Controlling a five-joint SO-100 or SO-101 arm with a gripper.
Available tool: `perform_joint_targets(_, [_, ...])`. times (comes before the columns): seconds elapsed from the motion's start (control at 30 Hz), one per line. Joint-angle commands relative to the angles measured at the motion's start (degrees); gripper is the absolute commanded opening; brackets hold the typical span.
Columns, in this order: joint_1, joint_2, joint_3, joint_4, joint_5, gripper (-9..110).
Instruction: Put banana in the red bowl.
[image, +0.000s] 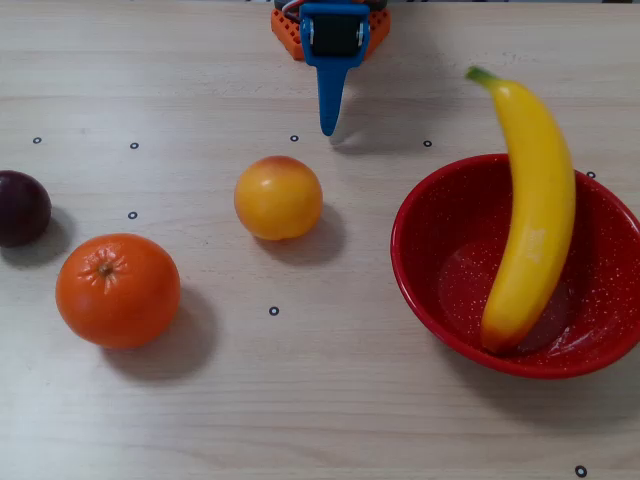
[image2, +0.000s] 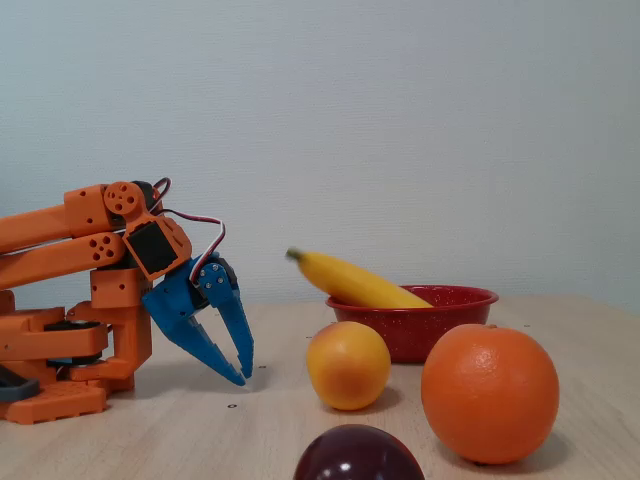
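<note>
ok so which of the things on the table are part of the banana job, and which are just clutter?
Part of the job:
- banana, one end in the bowl, stem end leaning over the rim
- red bowl
- tool, empty, away from the bowl

Just lying about:
- orange
- yellow-orange round fruit
- dark purple fruit

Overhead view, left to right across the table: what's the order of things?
Dark purple fruit → orange → yellow-orange fruit → gripper at the top edge → red bowl, with the banana resting in it and its stem sticking out over the far rim.
</note>
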Motion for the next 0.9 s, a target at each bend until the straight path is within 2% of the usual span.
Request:
perform_joint_targets(0.0, [-0.97,0.88,-0.35,3.08,0.53,0])
perform_joint_targets(0.87, [-0.88,0.88,-0.35,3.08,0.53,0])
